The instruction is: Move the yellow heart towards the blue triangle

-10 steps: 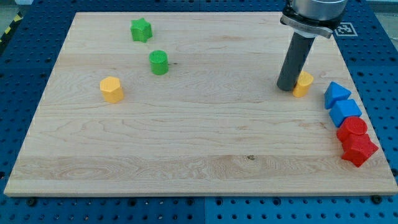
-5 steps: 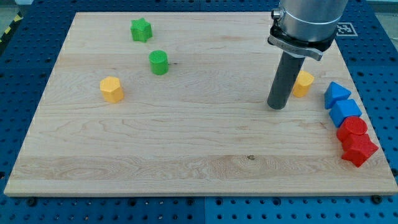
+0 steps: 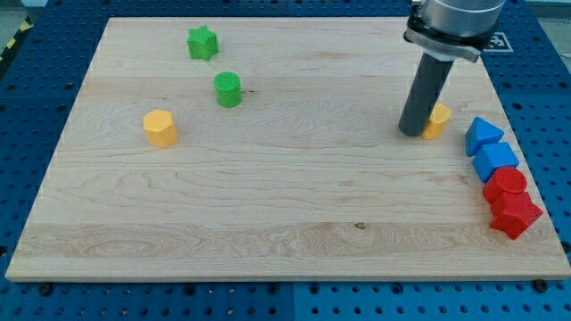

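My tip (image 3: 411, 132) sits just left of the heart (image 3: 436, 120), triangle (image 3: 483, 135) further right

On the pale wooden desk (image 3: 268, 196), my tip (image 3: 411, 133) rests against the left side of the yellow heart block (image 3: 437, 119), right of centre; the blue triangle block (image 3: 483, 135) lies near its right.

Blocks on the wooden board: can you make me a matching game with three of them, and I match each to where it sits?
Things:
1. green star block
2. red star block
3. yellow hexagon block

Places:
A. view's bottom right, at the board's edge
B. view's left side, alone
C. near the view's top, left of centre

Pairs: 1-C, 2-A, 3-B
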### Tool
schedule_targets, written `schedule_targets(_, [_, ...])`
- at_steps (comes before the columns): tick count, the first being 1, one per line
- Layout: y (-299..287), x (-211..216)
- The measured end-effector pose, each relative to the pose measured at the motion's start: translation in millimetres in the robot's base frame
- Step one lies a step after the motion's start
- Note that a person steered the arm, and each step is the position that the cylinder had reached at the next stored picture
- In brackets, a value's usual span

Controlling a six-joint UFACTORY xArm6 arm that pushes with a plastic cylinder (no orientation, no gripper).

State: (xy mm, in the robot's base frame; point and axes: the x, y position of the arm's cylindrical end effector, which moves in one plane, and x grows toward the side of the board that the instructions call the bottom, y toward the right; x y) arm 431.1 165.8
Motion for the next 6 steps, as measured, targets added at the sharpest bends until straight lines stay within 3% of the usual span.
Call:
schedule_targets(2, [-9.5, 18.1])
schedule_targets(4, [24.9, -9.4])
schedule_targets(6, [36.7, -9.8])
